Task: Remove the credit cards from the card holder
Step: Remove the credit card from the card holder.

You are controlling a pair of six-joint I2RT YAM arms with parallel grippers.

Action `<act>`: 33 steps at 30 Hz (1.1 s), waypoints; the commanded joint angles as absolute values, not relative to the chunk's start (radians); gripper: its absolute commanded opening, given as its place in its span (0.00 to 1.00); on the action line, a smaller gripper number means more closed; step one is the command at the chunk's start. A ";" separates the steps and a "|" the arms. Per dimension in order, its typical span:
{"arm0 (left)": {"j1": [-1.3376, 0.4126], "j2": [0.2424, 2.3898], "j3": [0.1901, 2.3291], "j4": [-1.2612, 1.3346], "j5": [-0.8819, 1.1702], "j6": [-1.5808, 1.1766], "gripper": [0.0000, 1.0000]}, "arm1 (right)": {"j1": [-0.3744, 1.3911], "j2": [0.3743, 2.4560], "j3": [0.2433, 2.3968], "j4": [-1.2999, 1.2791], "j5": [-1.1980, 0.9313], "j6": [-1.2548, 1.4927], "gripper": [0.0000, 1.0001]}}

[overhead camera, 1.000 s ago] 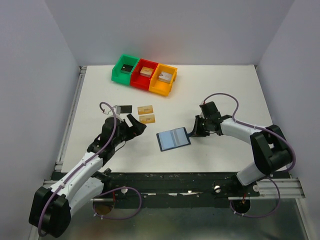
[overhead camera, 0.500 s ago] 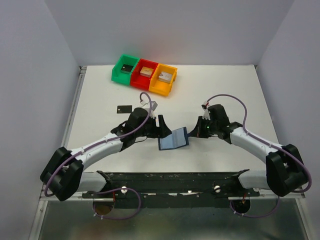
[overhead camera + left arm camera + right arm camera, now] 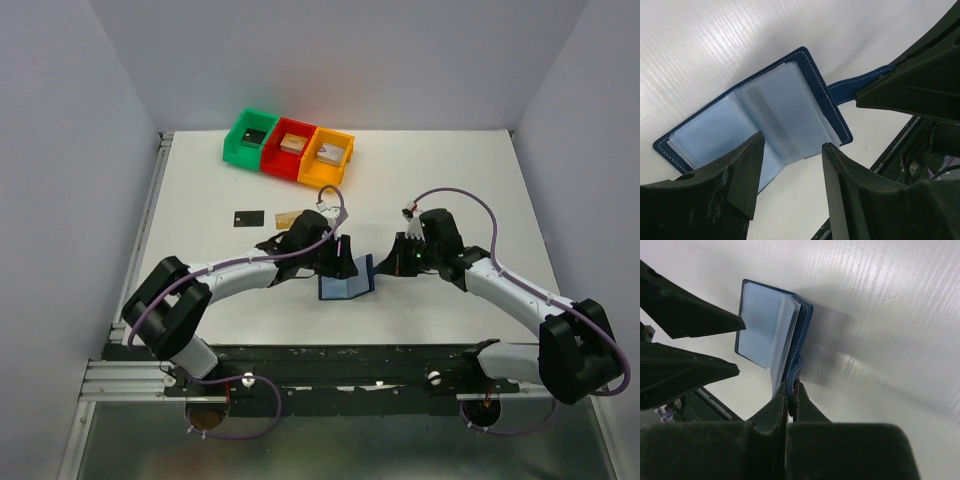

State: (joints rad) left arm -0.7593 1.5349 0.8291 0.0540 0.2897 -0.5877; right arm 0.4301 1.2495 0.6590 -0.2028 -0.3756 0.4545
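The navy card holder [image 3: 343, 287] lies open on the table with pale blue sleeve pages up, and its right half is raised. My right gripper [image 3: 386, 266] is shut on its strap and cover edge [image 3: 799, 371]. My left gripper [image 3: 347, 264] is open just over the holder's left page [image 3: 720, 137], one finger [image 3: 742, 172] above the sleeves and the other above bare table. A black card [image 3: 248, 217] and a tan-gold card [image 3: 287, 216] lie on the table to the left, the tan one partly hidden by my left arm. I cannot tell whether any card is in the sleeves.
Green [image 3: 250, 137], red [image 3: 291, 150] and orange [image 3: 328, 160] bins stand in a row at the back, each with a small block inside. The table's metal front rail [image 3: 330, 352] runs in front of the holder. The two grippers' fingers are close together over the holder.
My left arm has swung right from the loose cards to the card holder. My right gripper has closed in on the holder's right edge and tipped that half up.
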 commanded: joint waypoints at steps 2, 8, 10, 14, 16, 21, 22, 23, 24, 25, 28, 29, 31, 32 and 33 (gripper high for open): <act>-0.784 1.609 0.902 0.025 0.319 -0.551 0.61 | 0.426 1.246 0.676 -0.195 -0.431 0.436 0.00; -0.811 1.669 0.965 0.002 0.304 -0.529 0.63 | 0.426 1.253 0.680 -0.193 -0.446 0.433 0.00; -0.813 1.680 0.973 -0.021 0.299 -0.528 0.63 | 0.426 1.252 0.681 -0.192 -0.449 0.431 0.00; -0.816 1.695 0.982 -0.029 0.295 -0.528 0.63 | 0.426 1.253 0.684 -0.193 -0.453 0.431 0.00; -0.816 1.701 0.985 -0.032 0.291 -0.526 0.63 | 0.426 1.255 0.684 -0.193 -0.453 0.431 0.00; -0.815 1.712 0.989 -0.044 0.282 -0.523 0.63 | 0.426 1.256 0.686 -0.192 -0.453 0.430 0.00; -0.818 1.715 0.989 -0.046 0.281 -0.523 0.63 | 0.426 1.256 0.689 -0.193 -0.454 0.428 0.00; -0.816 1.715 0.989 -0.048 0.278 -0.525 0.63 | 0.426 1.256 0.686 -0.192 -0.453 0.429 0.00; -0.818 1.715 0.989 -0.051 0.273 -0.525 0.63 | 0.426 1.256 0.686 -0.193 -0.451 0.426 0.00; -0.818 1.710 0.988 -0.054 0.265 -0.525 0.62 | 0.426 1.256 0.686 -0.192 -0.449 0.428 0.00; -0.816 1.686 0.974 -0.066 0.213 -0.525 0.62 | 0.426 1.253 0.684 -0.193 -0.449 0.428 0.00; -0.818 1.684 0.971 -0.071 0.206 -0.526 0.62 | 0.426 1.253 0.684 -0.193 -0.451 0.428 0.00; -0.818 1.678 0.968 -0.075 0.187 -0.528 0.62 | 0.426 1.247 0.686 -0.195 -0.454 0.430 0.00; -0.816 1.674 0.962 -0.077 0.178 -0.531 0.62 | 0.426 1.244 0.689 -0.195 -0.459 0.428 0.00; -0.815 1.667 0.960 -0.077 0.169 -0.532 0.62 | 0.426 1.241 0.690 -0.198 -0.462 0.431 0.00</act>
State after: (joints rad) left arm -0.8124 1.7035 0.9703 -0.0509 0.2489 -0.5415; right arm 0.4301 1.2503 0.6613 -0.2024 -0.4328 0.4435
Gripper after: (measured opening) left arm 0.623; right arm 0.024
